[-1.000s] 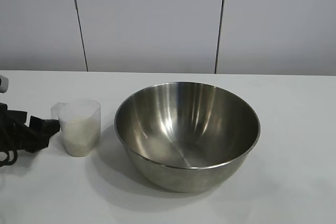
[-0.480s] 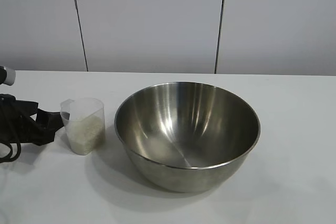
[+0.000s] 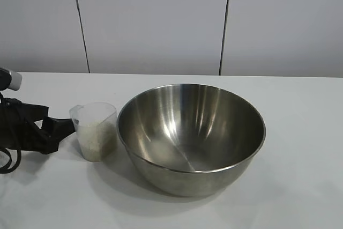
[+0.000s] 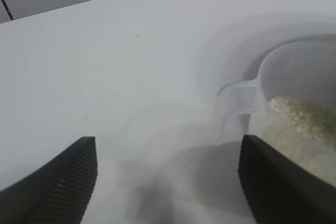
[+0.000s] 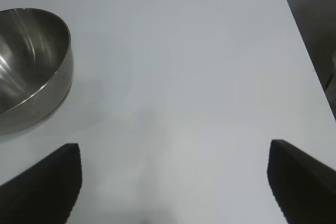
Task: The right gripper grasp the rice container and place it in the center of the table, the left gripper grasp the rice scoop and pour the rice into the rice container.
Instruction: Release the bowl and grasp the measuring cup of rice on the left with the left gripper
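The rice container (image 3: 190, 132), a wide shiny steel bowl, stands mid-table with nothing in it. Just to its left stands the rice scoop (image 3: 96, 130), a small translucent cup about half full of rice (image 3: 96, 139), almost touching the bowl. My left gripper (image 3: 65, 127) lies low on the table (image 3: 300, 175) against the scoop's left side. In the left wrist view it (image 4: 168, 145) is open: the scoop's body sits by one fingertip (image 4: 262, 171), its handle at the gap between the two. My right gripper (image 5: 175, 150) is open over bare table, away from the bowl (image 5: 26, 61).
A pale panelled wall runs behind the table's far edge. Bare tabletop lies to the right of the bowl and in front of it. The right wrist view shows the table's corner and side edge (image 5: 302, 40).
The left gripper has slid to the right along the table, and the scoop has moved with it from farther left to right beside the bowl. The bowl has stayed put.
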Tool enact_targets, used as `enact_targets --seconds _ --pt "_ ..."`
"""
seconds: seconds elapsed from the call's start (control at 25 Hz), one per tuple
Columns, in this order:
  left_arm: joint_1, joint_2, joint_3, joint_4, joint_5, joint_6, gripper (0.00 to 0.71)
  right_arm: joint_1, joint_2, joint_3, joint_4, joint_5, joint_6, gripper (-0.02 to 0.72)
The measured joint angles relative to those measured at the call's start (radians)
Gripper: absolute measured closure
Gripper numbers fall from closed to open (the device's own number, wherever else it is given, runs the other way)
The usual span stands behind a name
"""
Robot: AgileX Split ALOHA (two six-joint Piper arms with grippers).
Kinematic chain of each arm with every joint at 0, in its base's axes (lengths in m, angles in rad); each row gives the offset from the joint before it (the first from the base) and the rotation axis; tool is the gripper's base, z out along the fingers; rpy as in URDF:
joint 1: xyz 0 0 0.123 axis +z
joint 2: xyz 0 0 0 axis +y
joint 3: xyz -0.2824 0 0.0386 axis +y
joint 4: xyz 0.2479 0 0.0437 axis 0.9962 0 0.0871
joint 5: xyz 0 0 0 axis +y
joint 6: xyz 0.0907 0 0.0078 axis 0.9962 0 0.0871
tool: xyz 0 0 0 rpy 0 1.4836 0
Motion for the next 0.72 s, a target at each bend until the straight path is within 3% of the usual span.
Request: enact_targets --seconds 0.44,0.72 --pt "0.000 0.005 -0.020 0.042 0.003 -0.050 0.168 0.000 0.000 0.000 0.000 0.000 0.000 0.043" --pt "0.000 0.084 -0.023 0.082 0.001 -0.053 0.169 0.000 0.000 0.000 0.000 0.000 0.000 0.043"
